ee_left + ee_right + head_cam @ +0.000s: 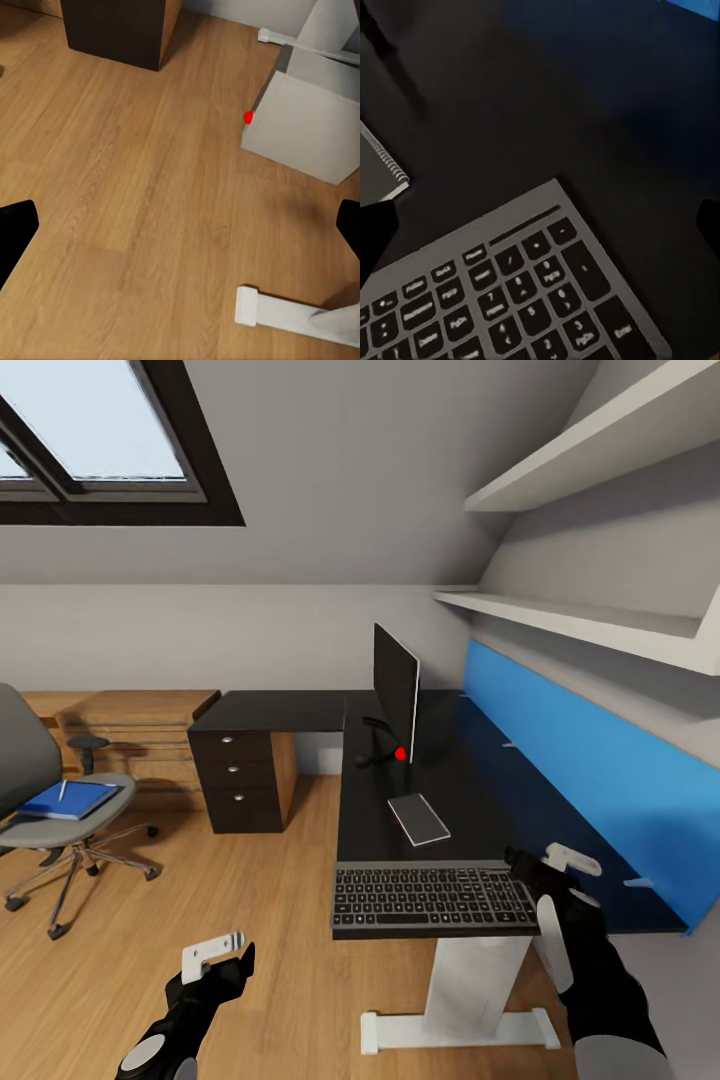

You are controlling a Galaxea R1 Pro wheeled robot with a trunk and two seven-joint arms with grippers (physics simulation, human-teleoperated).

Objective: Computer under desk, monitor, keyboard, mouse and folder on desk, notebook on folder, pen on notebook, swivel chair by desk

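Head view, right end effector [545,863] released, hovering just beside keyboard [434,897] on desk [440,800].

The keyboard [510,292] carried the only writing: its number-pad keys showed small white digits, such as 7, 8, 4, 5 and 6. Nearby keys read PgUp and PgDn, while other legends were too blurred to read.
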